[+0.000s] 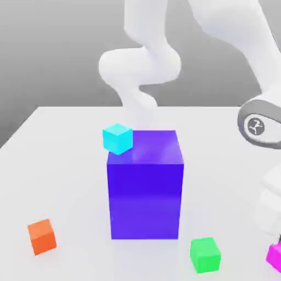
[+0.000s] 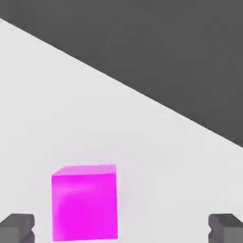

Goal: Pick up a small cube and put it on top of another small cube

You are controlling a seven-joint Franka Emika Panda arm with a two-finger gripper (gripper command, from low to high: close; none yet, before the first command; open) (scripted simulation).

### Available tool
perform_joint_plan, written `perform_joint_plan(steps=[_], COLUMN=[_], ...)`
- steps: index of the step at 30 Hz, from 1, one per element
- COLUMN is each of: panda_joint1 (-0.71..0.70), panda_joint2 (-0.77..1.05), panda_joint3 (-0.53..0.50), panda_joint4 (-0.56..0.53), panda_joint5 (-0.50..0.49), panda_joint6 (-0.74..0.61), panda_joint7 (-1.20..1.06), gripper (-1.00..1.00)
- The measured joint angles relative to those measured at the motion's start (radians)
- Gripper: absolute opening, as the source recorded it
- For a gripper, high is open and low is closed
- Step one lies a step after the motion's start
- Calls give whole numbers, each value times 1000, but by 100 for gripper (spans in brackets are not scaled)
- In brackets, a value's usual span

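The small magenta-pink cube (image 1: 275, 256) rests on the white table at the front of the exterior view's right, partly cut off by the picture's edge. In the hand view the same magenta-pink cube (image 2: 84, 202) lies between my two dark fingertips (image 2: 17, 228), nearer one of them, and touches neither. My gripper (image 2: 121, 228) is open and sits just above the cube. The small green cube (image 1: 205, 254) stands on the table a short way to the exterior view's left of the pink one. The white arm comes down over the pink cube.
A big blue-purple block (image 1: 145, 184) stands mid-table with a cyan cube (image 1: 117, 138) at its upper left corner. An orange cube (image 1: 42, 236) lies at the front left. The table's edge (image 2: 142, 97) runs close to the pink cube.
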State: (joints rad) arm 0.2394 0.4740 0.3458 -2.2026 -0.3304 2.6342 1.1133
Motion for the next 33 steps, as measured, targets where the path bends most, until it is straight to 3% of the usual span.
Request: perform_joint_plan(steps=[2, 3, 10, 14, 23, 28, 29, 33], panda_joint1=[33, 44, 44, -6, -228, -219, -209, -209], panda_joint2=[73, 99, 100, -25, -330, -226, -200, -200], panda_joint3=[-38, -52, -51, 11, -21, -81, -94, -94], panda_joint4=[18, 25, 25, -11, -269, -292, -291, -291], panda_joint5=[-36, -50, -50, 25, 237, 168, 151, 151], panda_joint6=[52, 71, 71, -16, -31, 97, 120, 120], panda_joint7=[26, 36, 36, -17, -188, -139, -127, -127], gripper=[0, -100, -100, -100, -100, -100, 100, 100])
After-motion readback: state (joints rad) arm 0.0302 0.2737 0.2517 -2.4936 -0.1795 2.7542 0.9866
